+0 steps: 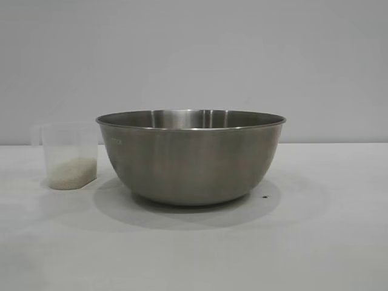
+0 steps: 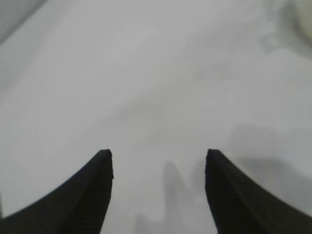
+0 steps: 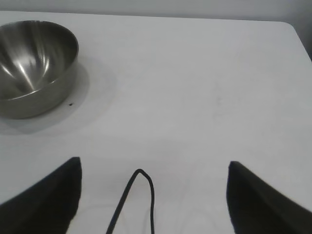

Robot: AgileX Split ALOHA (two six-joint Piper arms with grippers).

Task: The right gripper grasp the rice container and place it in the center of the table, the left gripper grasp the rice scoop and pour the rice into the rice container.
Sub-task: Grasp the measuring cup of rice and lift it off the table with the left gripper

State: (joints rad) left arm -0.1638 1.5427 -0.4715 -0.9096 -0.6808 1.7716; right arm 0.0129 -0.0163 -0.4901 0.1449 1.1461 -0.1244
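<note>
Rice container [image 1: 191,160] stands mid-counter, rice scoop [image 1: 68,156] just beside it, holding rice [image 1: 71,173].
Only the exterior view shows the whole scoop; both wrist views show fingers spread, left gripper [image 2: 158,168] and right gripper [image 3: 153,180] grasping nothing above the counter [image 3: 204,87].

Plain pale grey wall [image 1: 194,54] behind, in soft, even light.

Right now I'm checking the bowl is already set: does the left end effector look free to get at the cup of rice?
Probably yes: the cup stands apart from the bowl, its outer side unblocked.
</note>
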